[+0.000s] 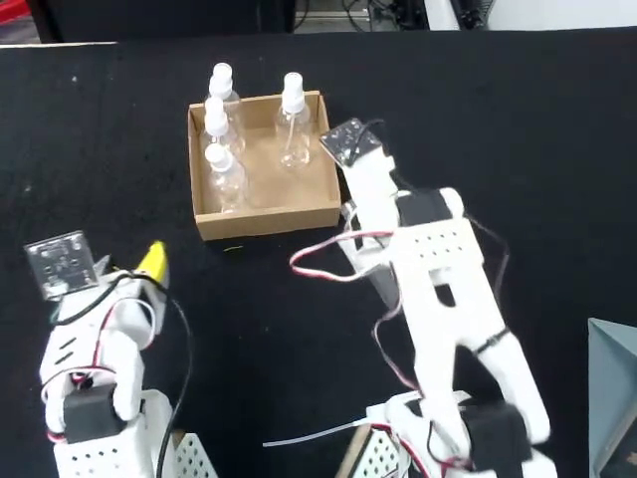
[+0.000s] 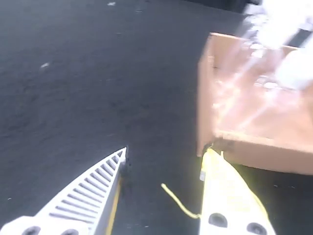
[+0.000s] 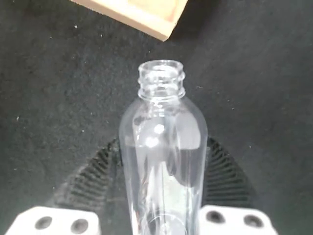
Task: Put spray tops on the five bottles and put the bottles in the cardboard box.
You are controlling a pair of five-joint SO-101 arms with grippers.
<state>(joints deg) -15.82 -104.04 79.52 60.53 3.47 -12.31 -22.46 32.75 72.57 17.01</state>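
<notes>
Open brown cardboard box stands on the black table cover, which extends well beyond every edge of the box. Four clear plastic bottles with white spray tops stand upright in it: three in a row along one side wall, one by the opposite far corner, with a strip of box floor between them. Right gripper, just off one near corner of the box, is clamped on a fifth clear plastic bottle with open threaded neck. Left gripper sits off the other near corner with fingers part open around nothing, its yellow fingertip close to the box wall.
</notes>
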